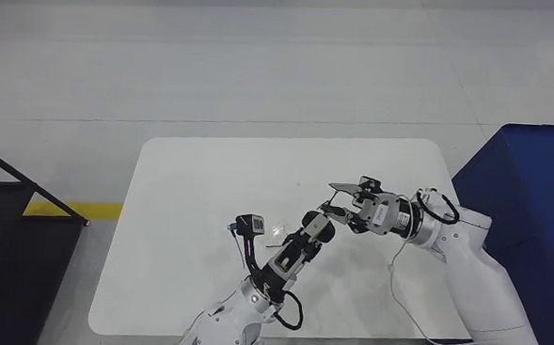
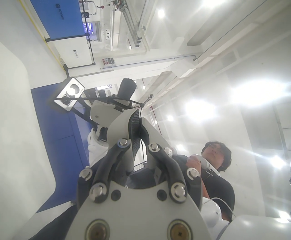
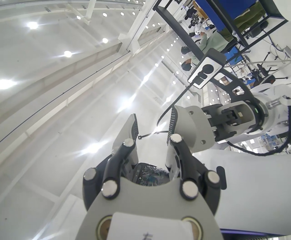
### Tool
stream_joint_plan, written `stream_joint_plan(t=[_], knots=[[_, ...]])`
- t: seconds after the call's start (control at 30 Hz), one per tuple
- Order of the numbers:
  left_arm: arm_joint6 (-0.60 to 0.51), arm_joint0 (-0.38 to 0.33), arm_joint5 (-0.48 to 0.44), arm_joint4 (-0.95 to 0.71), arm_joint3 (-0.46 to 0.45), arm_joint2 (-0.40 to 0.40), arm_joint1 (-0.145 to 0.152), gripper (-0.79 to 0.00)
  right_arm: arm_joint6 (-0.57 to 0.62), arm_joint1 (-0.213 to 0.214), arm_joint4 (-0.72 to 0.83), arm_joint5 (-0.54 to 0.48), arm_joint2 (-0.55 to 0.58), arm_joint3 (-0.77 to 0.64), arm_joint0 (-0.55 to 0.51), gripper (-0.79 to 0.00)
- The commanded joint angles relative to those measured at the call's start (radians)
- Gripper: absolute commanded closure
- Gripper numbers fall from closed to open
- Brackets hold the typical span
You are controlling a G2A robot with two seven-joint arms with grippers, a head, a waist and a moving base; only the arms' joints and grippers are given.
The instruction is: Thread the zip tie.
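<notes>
The black zip tie [image 3: 152, 134] is hanging in the air above the white counter [image 1: 210, 188], between the two arms; in the top view it shows as a thin dark strand. Its strap is disappearing behind a finger where the left pincer [image 2: 139, 116] is pinching it, pads pressed together on the thin band. Both arms are meeting over the counter's middle, the left pincer slanting upward, the right one about level. The right pincer [image 3: 152, 123] is standing spread, the tie's small head sitting between its fingers; whether it is touching either one is unclear
</notes>
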Motion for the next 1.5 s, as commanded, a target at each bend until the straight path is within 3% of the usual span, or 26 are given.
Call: stream_joint_plan(t=[0.0, 0.13, 0.37, 0.63, 0.8, 0.9, 1.13, 1.23, 1.47], knots=[[0.002, 0.003, 0.004, 0.004, -0.001, -0.002, 0.001, 0.000, 0.009, 0.002, -0.026, -0.016, -0.007, -0.002, -0.006, -0.271], [0.016, 0.006, 0.012, 0.009, -0.002, -0.003, 0.001, 0.000, 0.034, 0.005, -0.068, -0.041, -0.021, -0.006, -0.009, -0.249], [0.034, 0.007, 0.016, 0.014, -0.003, -0.003, 0.001, 0.000, 0.068, 0.010, -0.079, -0.060, -0.019, 0.005, -0.007, -0.142], [0.022, 0.011, 0.029, 0.015, -0.002, 0.000, 0.003, 0.000, 0.072, 0.014, -0.077, -0.068, -0.018, 0.004, -0.005, -0.148], [0.013, 0.015, 0.030, 0.017, -0.004, -0.002, 0.006, 0.000, 0.067, 0.015, -0.074, -0.073, -0.026, 0.005, -0.002, -0.111], [0.010, 0.018, 0.031, 0.015, -0.006, -0.003, 0.007, 0.000, 0.065, 0.016, -0.071, -0.077, -0.029, 0.005, -0.001, -0.049], [0.002, 0.021, 0.035, 0.012, -0.008, -0.006, 0.010, 0.000, 0.061, 0.017, -0.073, -0.089, -0.036, 0.012, 0.005, -0.062], [-0.003, 0.021, 0.037, 0.010, -0.008, -0.007, 0.011, 0.000, 0.061, 0.018, -0.077, -0.092, -0.039, 0.012, 0.007, -0.006], [-0.012, 0.020, 0.042, 0.013, -0.009, -0.008, 0.013, 0.000, 0.065, 0.019, -0.079, -0.102, -0.045, 0.020, 0.018, 0.000]])
